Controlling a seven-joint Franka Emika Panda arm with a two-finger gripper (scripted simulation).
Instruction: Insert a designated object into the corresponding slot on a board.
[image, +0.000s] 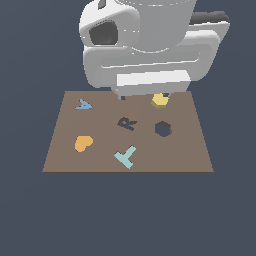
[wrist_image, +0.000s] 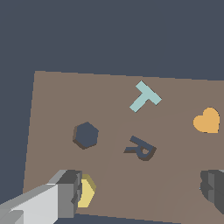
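Dark slate void is surrounding the flat brown rectangular board (image: 65, 150). The claw (wrist_image: 144, 188) is hanging spread wide, gripping nothing — one finger (wrist_image: 65, 192) beside the small yellow hexagonal block (image: 159, 99), which is lying near the far edge. The dark hexagonal hole (image: 162, 129) is sitting unfilled; grasp and insertion remaining. Among the lettering — a dark R-shaped cutout (image: 127, 123).

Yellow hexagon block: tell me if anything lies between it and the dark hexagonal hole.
Nothing visible does. The yellow hexagon block sits near the board's far edge, and only bare brown surface separates it from the hexagonal hole. The R-shaped cutout lies off to the exterior view's left of that path.
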